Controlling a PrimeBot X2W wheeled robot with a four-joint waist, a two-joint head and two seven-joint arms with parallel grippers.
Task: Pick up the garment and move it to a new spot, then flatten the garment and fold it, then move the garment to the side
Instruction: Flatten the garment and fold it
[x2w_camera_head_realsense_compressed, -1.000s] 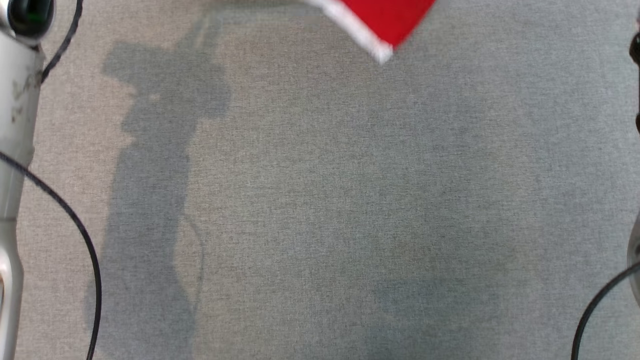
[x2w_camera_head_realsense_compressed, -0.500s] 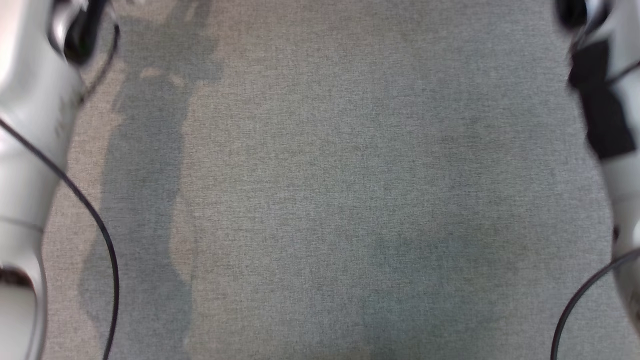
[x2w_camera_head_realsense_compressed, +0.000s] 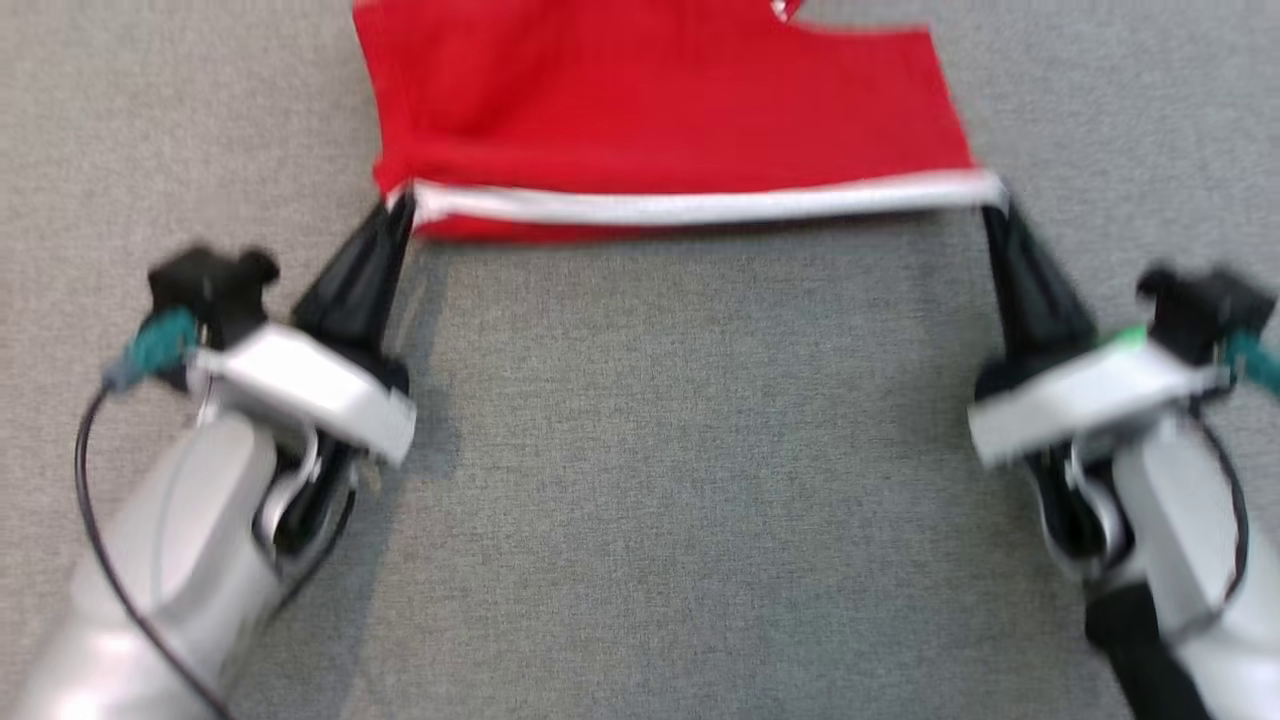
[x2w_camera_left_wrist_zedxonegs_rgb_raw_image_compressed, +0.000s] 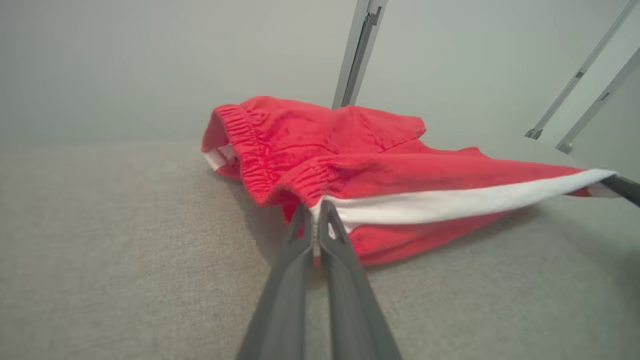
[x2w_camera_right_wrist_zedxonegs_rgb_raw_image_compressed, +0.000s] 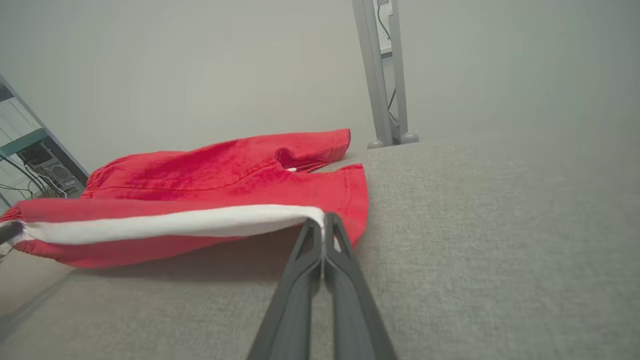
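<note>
Left gripper (x2w_camera_head_realsense_compressed: 400, 205) is pinched tight on the near left corner of the garment (x2w_camera_head_realsense_compressed: 650, 110), its two dark fingers pressed together over the end of the white band (x2w_camera_head_realsense_compressed: 700, 205). In the left wrist view the gripper (x2w_camera_left_wrist_zedxonegs_rgb_raw_image_compressed: 316, 207) bites where the band meets the gathered waistband. The right gripper (x2w_camera_head_realsense_compressed: 995, 200) is likewise clamped, on the near right corner at the band's other end, and its own camera shows the fingertips (x2w_camera_right_wrist_zedxonegs_rgb_raw_image_compressed: 324, 220) meeting on the cloth there. The band is stretched almost straight between the two grips and lifted off the surface (x2w_camera_head_realsense_compressed: 680, 450), with a shadow under it.

The garment, a pair of red shorts, lies at the far middle of the scene, its far part resting on the surface and running past the top of the head view. The waistband is at the left and the leg openings at the right.

The surface is a flat grey woven cloth, bare on the near side between the two arms. Beyond its far edge stands a plain pale wall (x2w_camera_right_wrist_zedxonegs_rgb_raw_image_compressed: 200, 65). A grey metal post (x2w_camera_right_wrist_zedxonegs_rgb_raw_image_compressed: 380, 75) rises at that edge, and a shelf (x2w_camera_right_wrist_zedxonegs_rgb_raw_image_compressed: 35, 150) with dark cables shows at the left of the right wrist view. Slanted grey rails (x2w_camera_left_wrist_zedxonegs_rgb_raw_image_compressed: 575, 85) cross the right of the left wrist view.
</note>
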